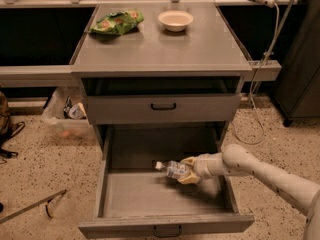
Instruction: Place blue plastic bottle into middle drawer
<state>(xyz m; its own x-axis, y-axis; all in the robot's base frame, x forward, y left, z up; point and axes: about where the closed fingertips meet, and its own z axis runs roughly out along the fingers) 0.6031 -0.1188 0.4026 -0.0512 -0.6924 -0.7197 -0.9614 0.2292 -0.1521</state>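
The blue plastic bottle (172, 169) is a small clear bottle with a white cap pointing left. It lies sideways in my gripper (186, 171), just above the floor of the middle drawer (145, 196). The drawer is pulled out, long and grey, with a black handle at its front. My gripper is shut on the bottle's base end, inside the drawer toward its back right. My pale arm (260, 171) comes in from the right over the drawer's right wall.
Another grey drawer front (163, 107) with a black handle is closed above. On the cabinet top lie a green snack bag (116, 22) and a white bowl (175, 19). A clear bin (67, 119) stands on the floor at left. A cable (260, 79) hangs at right.
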